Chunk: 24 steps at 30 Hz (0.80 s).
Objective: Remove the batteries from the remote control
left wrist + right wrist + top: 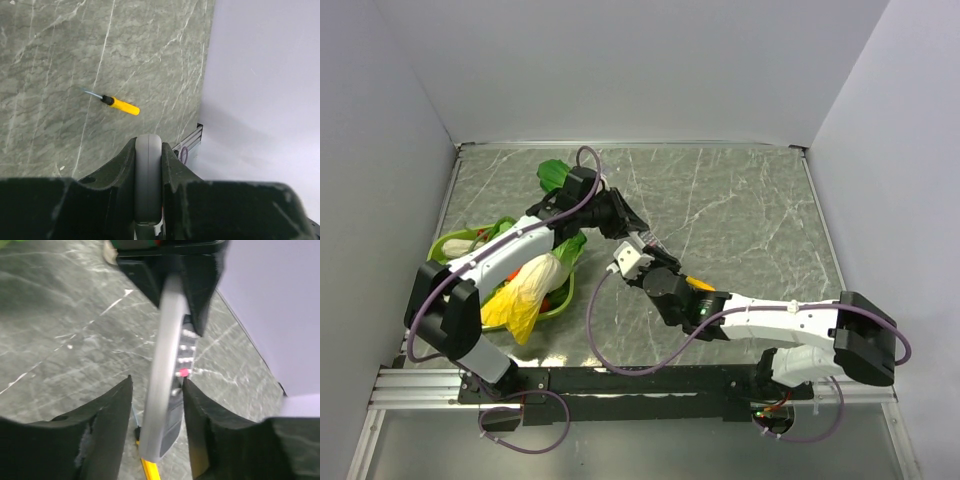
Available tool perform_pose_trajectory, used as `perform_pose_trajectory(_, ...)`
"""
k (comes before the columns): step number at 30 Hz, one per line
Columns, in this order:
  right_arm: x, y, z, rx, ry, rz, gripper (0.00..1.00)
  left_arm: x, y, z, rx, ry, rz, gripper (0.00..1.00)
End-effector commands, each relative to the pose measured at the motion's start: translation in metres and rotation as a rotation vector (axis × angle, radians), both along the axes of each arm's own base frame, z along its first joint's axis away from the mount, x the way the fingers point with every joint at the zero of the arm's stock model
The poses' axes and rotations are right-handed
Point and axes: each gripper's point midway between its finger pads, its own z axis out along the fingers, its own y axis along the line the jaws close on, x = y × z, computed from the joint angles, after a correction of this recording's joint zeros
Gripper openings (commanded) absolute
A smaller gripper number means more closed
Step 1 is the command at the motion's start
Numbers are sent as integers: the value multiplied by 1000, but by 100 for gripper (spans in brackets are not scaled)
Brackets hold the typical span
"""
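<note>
My left claw point(148, 146) is clamped on the remote point(161, 390), holding it edge-up. My right claw point(156, 389) stands open astride its free end, not yet pressing. I should close gently and squarely on both flat faces, leaving the battery end reachable. The batteries themselves are hidden.

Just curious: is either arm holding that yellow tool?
No, the yellow tool lies alone on the grey table, with nothing touching it.

One remote control point(161, 380) — one screwdriver point(122, 105)
</note>
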Motion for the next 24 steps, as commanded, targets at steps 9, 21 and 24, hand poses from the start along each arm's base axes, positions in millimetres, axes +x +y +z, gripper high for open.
perform_pose_trajectory(9, 16, -8, 23, 197, 96, -92, 0, -14, 6, 59, -129, -119, -26, 5)
perform_pose_trajectory(21, -4, -14, 14, 520, 417, 149, 0, -1, 56, 86, 86, -377, 4, 90)
perform_pose_trajectory(24, -17, -14, 20, 606, 523, 247, 0, 7, 73, 98, 214, -558, -19, 83)
